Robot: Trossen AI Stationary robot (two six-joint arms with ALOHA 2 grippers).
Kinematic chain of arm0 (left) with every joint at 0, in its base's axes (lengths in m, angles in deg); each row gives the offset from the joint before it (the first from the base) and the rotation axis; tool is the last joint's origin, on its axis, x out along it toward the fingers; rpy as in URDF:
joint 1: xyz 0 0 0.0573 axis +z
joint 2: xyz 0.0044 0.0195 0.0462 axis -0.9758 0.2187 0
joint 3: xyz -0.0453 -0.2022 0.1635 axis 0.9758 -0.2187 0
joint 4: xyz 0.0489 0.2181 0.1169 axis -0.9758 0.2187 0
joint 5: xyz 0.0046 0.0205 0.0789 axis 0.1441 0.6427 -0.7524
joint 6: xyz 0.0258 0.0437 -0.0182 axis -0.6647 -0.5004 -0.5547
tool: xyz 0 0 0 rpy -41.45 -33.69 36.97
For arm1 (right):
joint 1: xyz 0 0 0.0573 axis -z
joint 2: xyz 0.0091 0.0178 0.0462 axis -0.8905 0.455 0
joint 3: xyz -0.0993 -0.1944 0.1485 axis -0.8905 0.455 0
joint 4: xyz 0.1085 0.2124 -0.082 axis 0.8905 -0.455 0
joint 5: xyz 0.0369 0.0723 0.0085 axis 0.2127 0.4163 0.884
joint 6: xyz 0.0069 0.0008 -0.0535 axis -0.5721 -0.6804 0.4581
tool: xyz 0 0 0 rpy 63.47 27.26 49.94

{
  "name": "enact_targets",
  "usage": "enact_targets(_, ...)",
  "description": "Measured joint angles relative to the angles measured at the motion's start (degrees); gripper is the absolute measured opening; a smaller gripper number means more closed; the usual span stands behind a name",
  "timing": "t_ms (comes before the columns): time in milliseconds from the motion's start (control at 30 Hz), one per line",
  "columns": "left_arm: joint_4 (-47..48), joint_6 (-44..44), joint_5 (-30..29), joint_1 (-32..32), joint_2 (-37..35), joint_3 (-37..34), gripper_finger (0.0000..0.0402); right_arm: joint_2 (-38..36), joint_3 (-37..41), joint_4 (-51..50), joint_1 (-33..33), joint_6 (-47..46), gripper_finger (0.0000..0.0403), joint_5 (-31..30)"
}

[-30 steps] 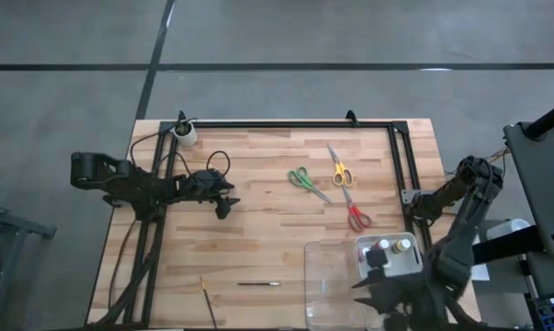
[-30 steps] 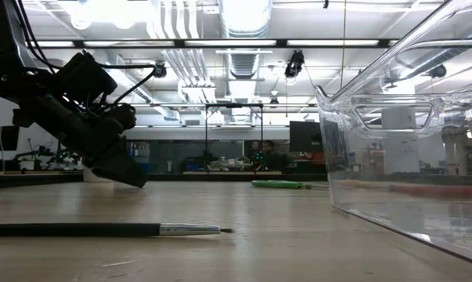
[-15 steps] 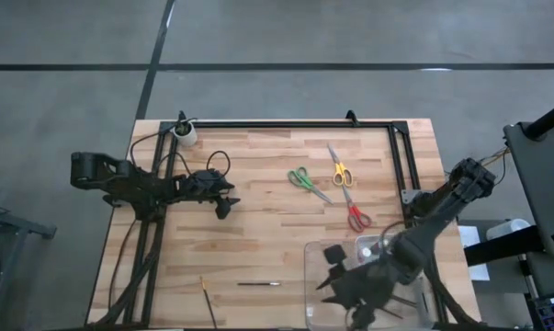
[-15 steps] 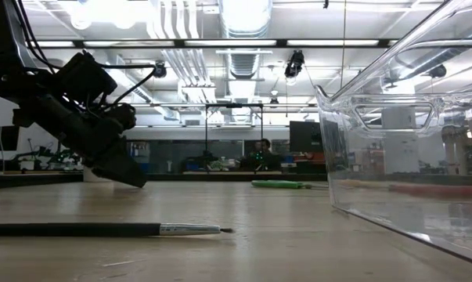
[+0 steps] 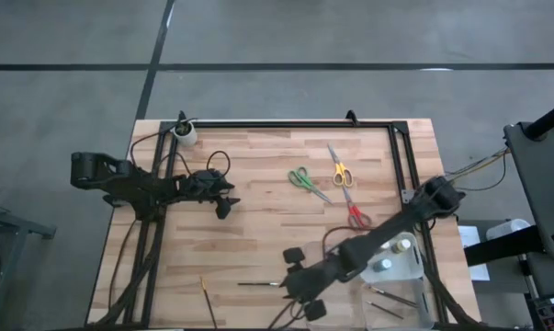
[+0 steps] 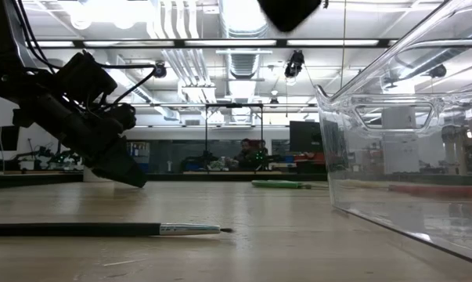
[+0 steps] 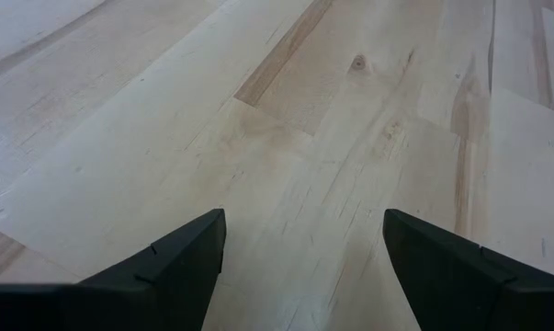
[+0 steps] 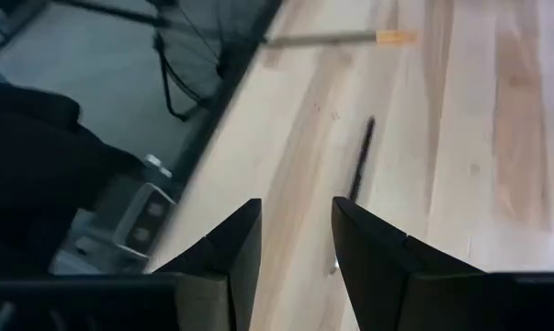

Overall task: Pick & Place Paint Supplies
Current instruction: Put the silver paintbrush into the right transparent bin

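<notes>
High view: we see the right gripper [image 5: 299, 287] reach out from the clear tray [image 5: 422, 308] toward the dark brush [image 5: 258, 284] lying on the table [image 5: 258, 221]. Its jaws stand partly open and empty. We judge the next move calls for lowering astride that thin shaft. The left gripper [image 5: 224, 204] waits wide open, holding nothing, mid-table.
</notes>
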Motion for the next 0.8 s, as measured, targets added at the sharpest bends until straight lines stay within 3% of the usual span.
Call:
enact_targets(267, 0.02, 0.00, -0.01, 0.00, -0.01, 0.01, 0.0303, 7.42, -0.07, 4.10, 1.00, -5.52, 0.0130, 0.03)
enact_targets(800, 0.02, 0.00, -0.02, -0.01, -0.01, 0.00, 0.0303, 13.80, -0.22, 17.54, 3.12, -6.29, 0.0130, -3.51)
